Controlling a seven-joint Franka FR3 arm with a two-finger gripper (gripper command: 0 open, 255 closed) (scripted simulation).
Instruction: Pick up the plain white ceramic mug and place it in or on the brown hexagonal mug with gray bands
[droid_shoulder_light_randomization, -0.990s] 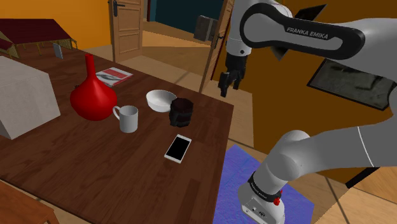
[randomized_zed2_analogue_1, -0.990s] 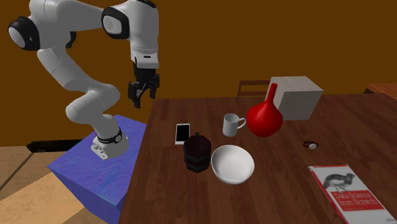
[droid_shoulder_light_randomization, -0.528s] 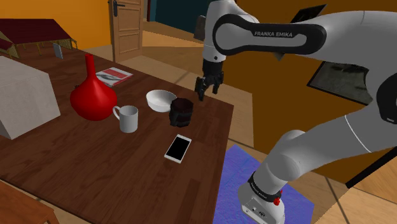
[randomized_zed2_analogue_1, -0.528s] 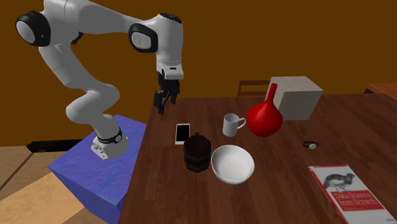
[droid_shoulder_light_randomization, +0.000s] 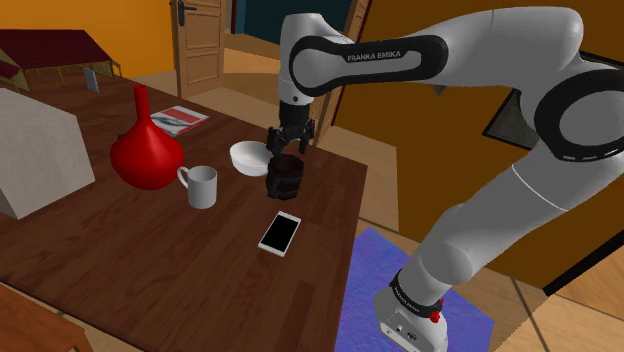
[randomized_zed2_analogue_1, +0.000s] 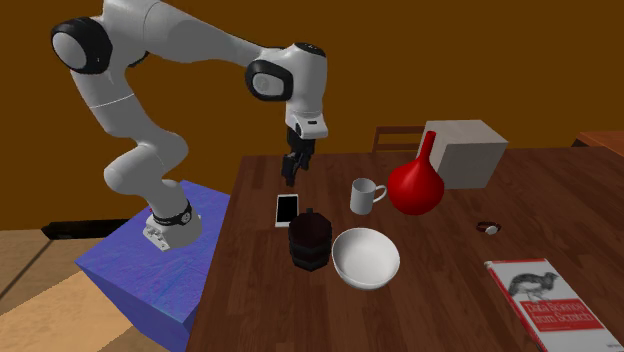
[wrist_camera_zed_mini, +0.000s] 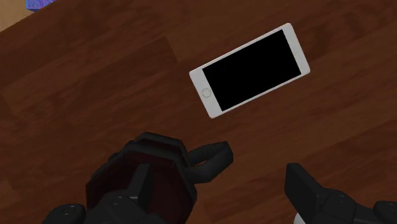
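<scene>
I read flat, even light in all views. Dark worktop (droid_shoulder_light_randomization: 150, 260) carries faint sheen. Shadows under things weak. Soft highlight on red vase (droid_shoulder_light_randomization: 146, 158), left in shoulder view. Edges crisp to frame corners.

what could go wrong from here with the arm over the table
1. The open gripper hangs close above the dark hexagonal mug, not the white mug. If it comes down here, a finger might knock the dark mug.
2. The white mug stands close beside the red vase, so a wide grasp may bump the vase.
3. The white bowl sits next to the dark mug and could be clipped during placing.
</scene>
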